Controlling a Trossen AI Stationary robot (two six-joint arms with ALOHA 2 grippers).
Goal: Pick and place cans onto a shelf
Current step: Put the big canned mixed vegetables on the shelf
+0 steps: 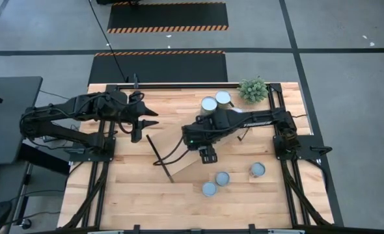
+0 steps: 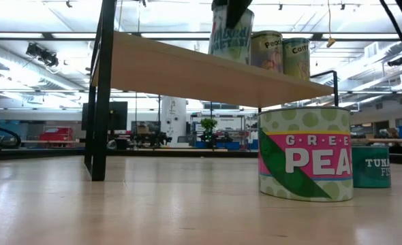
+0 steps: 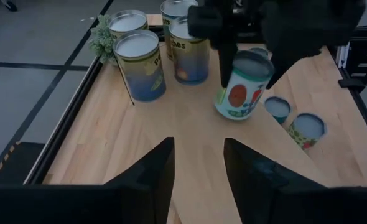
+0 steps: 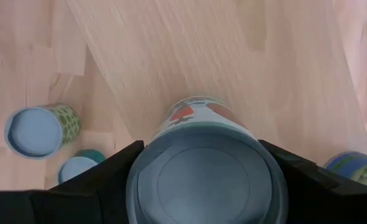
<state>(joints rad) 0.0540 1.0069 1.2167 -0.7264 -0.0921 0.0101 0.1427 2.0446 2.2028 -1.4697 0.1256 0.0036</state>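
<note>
My right gripper (image 1: pixel 208 155) is shut on a white-labelled can (image 3: pixel 241 90) printed with red vegetables, holding it over the light-wood shelf (image 1: pixel 182 162). Several other cans stand upright on the shelf's far part, among them a blue-labelled one (image 3: pixel 137 65) and one beside it (image 3: pixel 186 50). On the tabletop below stand a green peas can (image 2: pixel 306 153), a teal tuna can (image 2: pixel 371 167) and a third can (image 1: pixel 258 169). My left gripper (image 3: pixel 199 180) hangs open by the table's left side, with nothing between its fingers. My right gripper pinches the can between its two fingers, on opposite sides of its wall just under the top rim (image 4: pixel 137 186). The fingers come from above, slanting down. The can hangs tilted below them; whether its bottom edge (image 3: pixel 230 115) touches the shelf plank I cannot tell.
A small green plant (image 1: pixel 253 89) sits at the table's far right corner. The shelf's black rail (image 1: pixel 159 156) runs at its left end, with a black upright (image 2: pixel 102 88) carrying the plank above the tabletop. Bare plank lies on the shelf's near part (image 3: pixel 190 137).
</note>
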